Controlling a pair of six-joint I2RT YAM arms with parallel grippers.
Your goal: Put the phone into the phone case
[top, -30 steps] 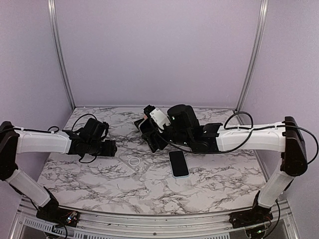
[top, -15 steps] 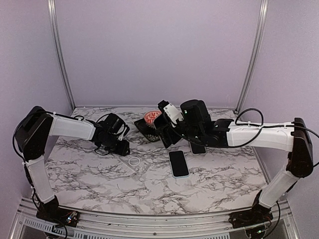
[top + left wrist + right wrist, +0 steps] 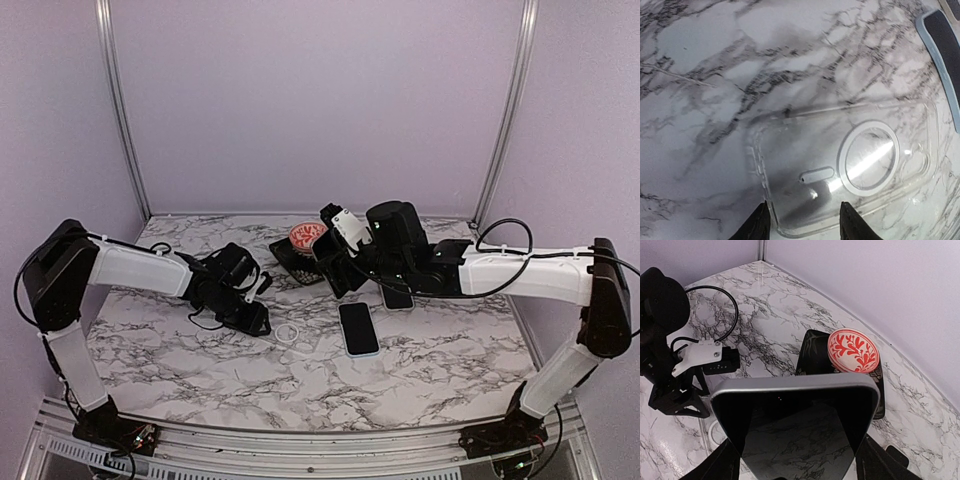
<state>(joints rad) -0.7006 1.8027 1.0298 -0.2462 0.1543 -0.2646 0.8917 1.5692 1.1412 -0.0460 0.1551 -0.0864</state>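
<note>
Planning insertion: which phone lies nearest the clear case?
The front phone, flat beside the clear case; the back phone lies farther off, the held phone in the right gripper.

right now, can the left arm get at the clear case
Probably yes. The left gripper hangs open right over the case, with one edge of it between its fingers, and nothing lies on the case.
</note>
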